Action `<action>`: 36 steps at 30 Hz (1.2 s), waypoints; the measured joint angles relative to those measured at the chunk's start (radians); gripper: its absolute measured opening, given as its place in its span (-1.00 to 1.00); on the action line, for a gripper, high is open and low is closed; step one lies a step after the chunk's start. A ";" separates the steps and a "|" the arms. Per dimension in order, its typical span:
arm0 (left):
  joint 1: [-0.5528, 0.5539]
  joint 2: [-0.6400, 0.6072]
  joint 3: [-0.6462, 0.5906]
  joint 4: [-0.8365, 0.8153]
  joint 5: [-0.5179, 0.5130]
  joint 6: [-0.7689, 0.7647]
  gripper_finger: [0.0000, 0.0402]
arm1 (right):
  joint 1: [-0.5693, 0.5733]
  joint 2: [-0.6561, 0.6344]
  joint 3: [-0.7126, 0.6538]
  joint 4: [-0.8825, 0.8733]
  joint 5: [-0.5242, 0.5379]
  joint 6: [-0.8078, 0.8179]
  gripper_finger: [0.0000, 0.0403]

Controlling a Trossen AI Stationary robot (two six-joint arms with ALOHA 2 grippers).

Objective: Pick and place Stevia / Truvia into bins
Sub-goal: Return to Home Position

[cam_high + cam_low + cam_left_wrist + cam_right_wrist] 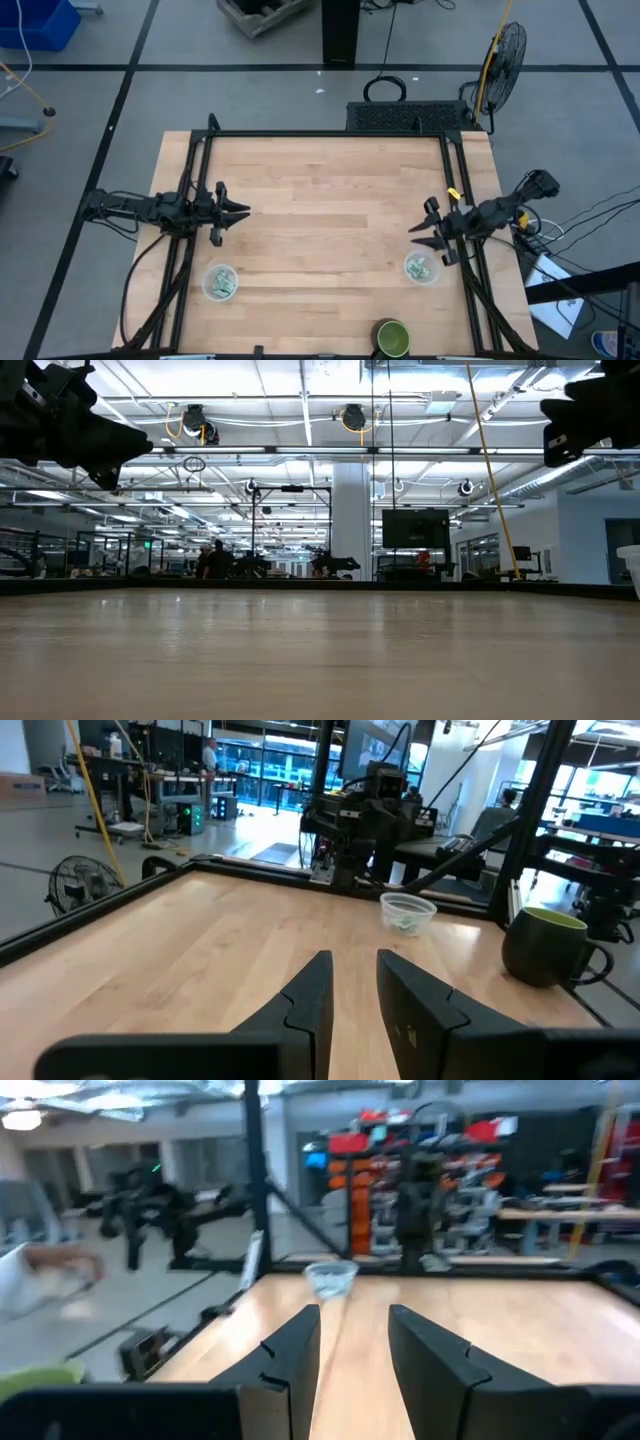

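Observation:
Both arms hover above the table and hold nothing. My left gripper is open near the table's left side, fingers pointing toward the middle. My right gripper is open near the right side, facing it. Two clear cups stand near the table's near edge: the left cup and the right cup. Pale green and white packets lie inside the left cup, and more packets inside the right one. The left wrist view shows the right cup, the right wrist view the left cup.
A dark green round cup stands at the near edge, right of the middle; it also shows in the left wrist view. A black frame runs along the table's far edge and both sides. The wooden middle of the table lies between the grippers.

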 joint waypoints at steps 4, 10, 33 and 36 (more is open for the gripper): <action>0.000 0.000 0.000 0.000 0.000 -0.001 -0.57 | -0.096 0.001 0.000 -0.020 -0.092 -0.002 -0.42; 0.000 0.000 0.000 0.000 0.000 -0.001 -0.57 | -0.253 0.000 -0.002 -0.042 -0.217 0.005 -0.42; 0.000 0.000 0.000 0.000 -0.001 -0.001 -0.57 | -0.348 0.044 -0.004 -0.077 -0.281 0.021 -0.42; 0.000 0.000 0.000 0.000 -0.001 -0.001 -0.57 | -0.348 0.044 -0.004 -0.077 -0.281 0.021 -0.42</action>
